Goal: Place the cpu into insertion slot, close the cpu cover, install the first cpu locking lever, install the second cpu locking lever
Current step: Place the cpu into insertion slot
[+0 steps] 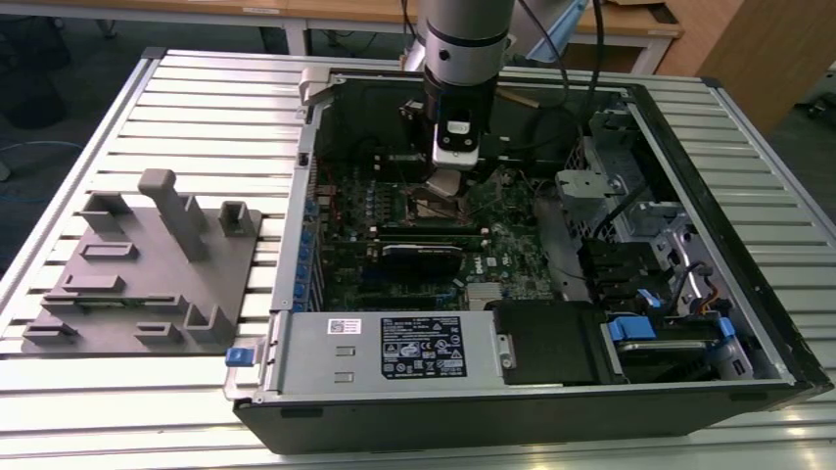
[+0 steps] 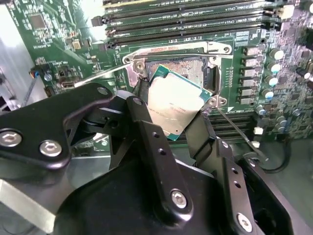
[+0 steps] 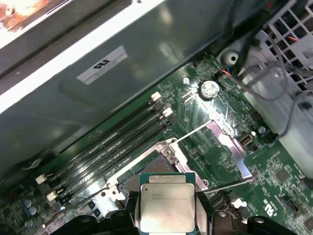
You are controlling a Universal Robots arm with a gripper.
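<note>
The cpu [image 2: 172,105] is a flat silver-topped square with a green edge, and my gripper [image 2: 173,108] is shut on it from two sides. It hangs tilted, just above the insertion slot [image 2: 188,72], whose dark centre lies bare inside a silver rim. In the first wrist view the cpu [image 3: 167,205] sits between the black fingers [image 3: 203,211], with the insertion slot [image 3: 149,170] right beyond it. The cpu cover [image 3: 229,146] stands swung open beside the slot. Thin wire levers [image 2: 237,128] stick out, unlatched. In the exterior view my gripper [image 1: 448,186] reaches down into the open computer case [image 1: 301,294].
Long black memory slots [image 2: 186,19] run close to the socket. A silver power supply box [image 1: 392,348] fills the case's near end, and a drive cage [image 1: 614,186] stands at the exterior view's right. On the slatted table, a grey fixture block [image 1: 144,264] lies to the left.
</note>
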